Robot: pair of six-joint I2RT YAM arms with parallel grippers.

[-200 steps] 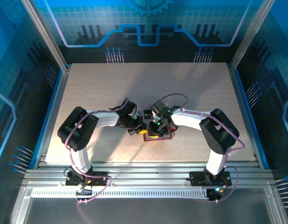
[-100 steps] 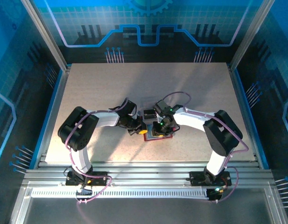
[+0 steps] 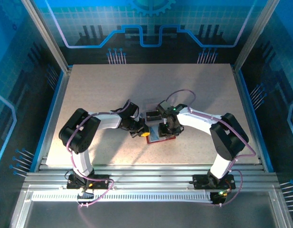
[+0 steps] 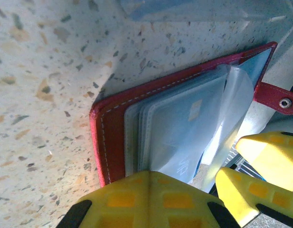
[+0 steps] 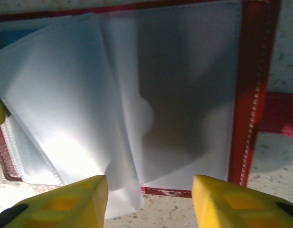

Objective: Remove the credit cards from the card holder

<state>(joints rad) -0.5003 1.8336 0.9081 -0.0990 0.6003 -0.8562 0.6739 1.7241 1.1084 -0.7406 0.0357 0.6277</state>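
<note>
I see right gripper [image 5: 150,192] jaws just parted over holder [image 4: 113,137]; left gripper [image 4: 205,192] clamps its edge. I'll need a fresh grasp.

Card holder [image 4: 108,137]: one, red.
Clasp tab [image 4: 274,97]: one, carrying one metal snap [image 4: 285,102].
Clear sleeves [image 5: 65,123]: at least three leaves fanned in the right wrist view. The stacked edges in the left wrist view lie too close together for an exact count.
Credit cards [image 4: 184,137]: one shows faintly through the front sleeve. Whether there are more cannot be told.
Clear tray [image 4: 198,9]: one.
Arms [image 3: 198,121]: two.
Grippers: two, the left gripper [image 4: 147,183] and the right gripper [image 5: 148,190], each with two yellow fingers [image 5: 231,199].
Table [image 3: 99,85]: one.
</note>
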